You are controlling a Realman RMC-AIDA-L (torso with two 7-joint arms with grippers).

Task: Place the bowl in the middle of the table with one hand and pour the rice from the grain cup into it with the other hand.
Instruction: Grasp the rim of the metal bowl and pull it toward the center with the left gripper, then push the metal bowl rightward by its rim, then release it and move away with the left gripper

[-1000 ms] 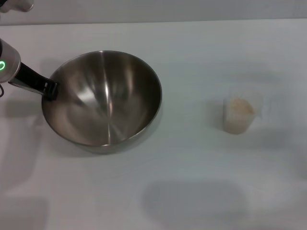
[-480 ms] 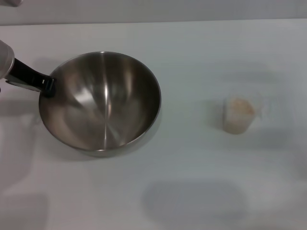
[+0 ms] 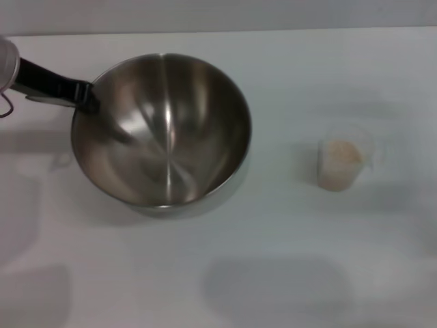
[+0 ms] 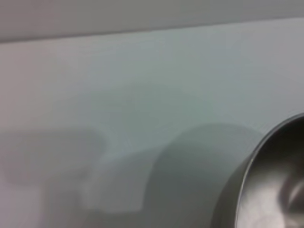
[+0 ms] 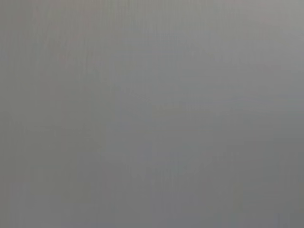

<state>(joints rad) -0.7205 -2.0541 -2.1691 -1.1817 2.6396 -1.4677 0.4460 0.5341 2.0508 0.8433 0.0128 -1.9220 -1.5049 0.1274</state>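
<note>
The large steel bowl (image 3: pixel 162 130) is left of the table's middle, tilted and seemingly lifted off the white table (image 3: pixel 273 260). My left gripper (image 3: pixel 87 98) comes in from the left edge and is shut on the bowl's left rim. Part of the bowl's rim shows in the left wrist view (image 4: pixel 273 180). The clear grain cup (image 3: pixel 343 160) stands upright on the right side with the rice (image 3: pixel 340 154) inside it. My right gripper is out of view; the right wrist view shows only a plain grey surface.
The table's far edge (image 3: pixel 273 30) runs along the top of the head view. Bare white tabletop lies between the bowl and the cup and along the front.
My left gripper has moved the bowl to the right and a little toward the far edge, and the bowl sits higher and more tilted. The cup has not moved.
</note>
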